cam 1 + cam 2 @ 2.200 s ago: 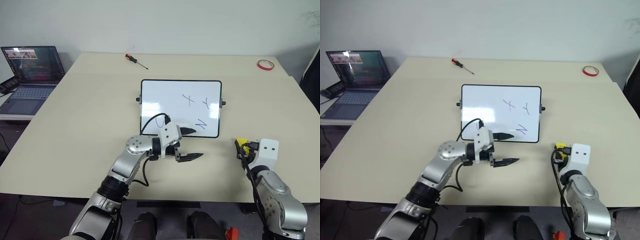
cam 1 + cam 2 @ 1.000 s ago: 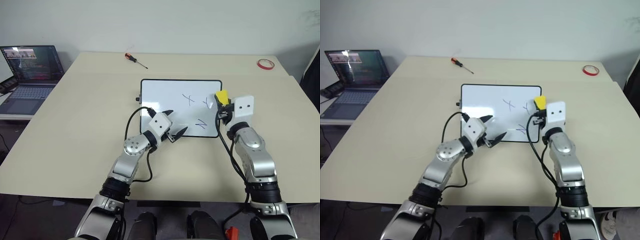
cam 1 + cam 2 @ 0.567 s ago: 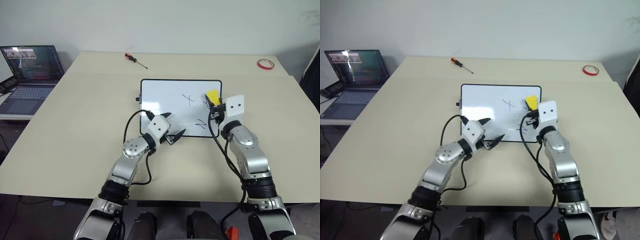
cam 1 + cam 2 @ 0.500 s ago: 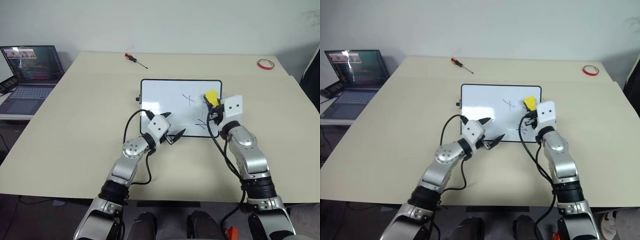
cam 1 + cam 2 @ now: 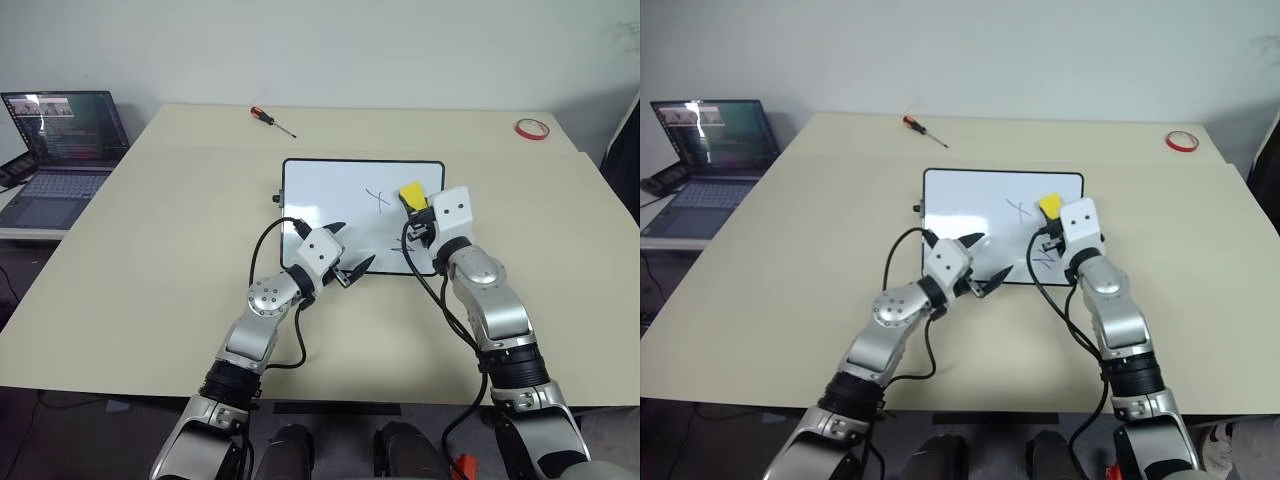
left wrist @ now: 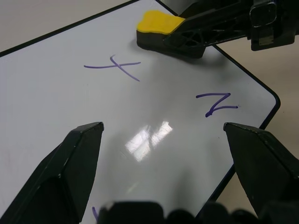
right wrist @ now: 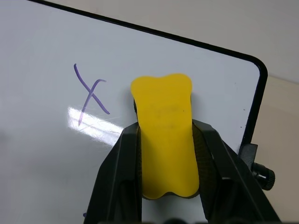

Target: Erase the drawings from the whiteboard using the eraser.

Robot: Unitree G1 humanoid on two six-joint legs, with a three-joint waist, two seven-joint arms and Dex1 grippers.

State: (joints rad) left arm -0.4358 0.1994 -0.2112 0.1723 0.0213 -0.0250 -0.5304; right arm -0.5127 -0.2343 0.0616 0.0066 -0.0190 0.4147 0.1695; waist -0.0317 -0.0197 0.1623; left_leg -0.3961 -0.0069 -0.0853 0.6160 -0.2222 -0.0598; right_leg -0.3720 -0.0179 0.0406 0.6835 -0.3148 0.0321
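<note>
The whiteboard [image 5: 325, 195] lies flat mid-table. My right gripper [image 5: 418, 212] is shut on the yellow eraser [image 5: 411, 192], whose dark underside rests on the board's upper right part [image 6: 159, 28]. Of the drawings, a blue x [image 7: 91, 95] sits just left of the eraser and an N-like mark [image 6: 216, 102] lies nearer the front edge, partly behind my right hand in the head views. My left gripper [image 5: 352, 245] hovers open over the board's front edge, holding nothing and hiding the lower-left corner.
A screwdriver [image 5: 271, 120] lies at the table's back, left of centre. A red tape ring [image 5: 530, 128] sits at the back right corner. An open laptop [image 5: 55, 150] stands on a side surface to the left.
My right gripper came up from the table's front edge and slid the eraser leftward over the board's upper right. The mark there no longer shows. The left gripper moved over the board's front edge, then held still.
</note>
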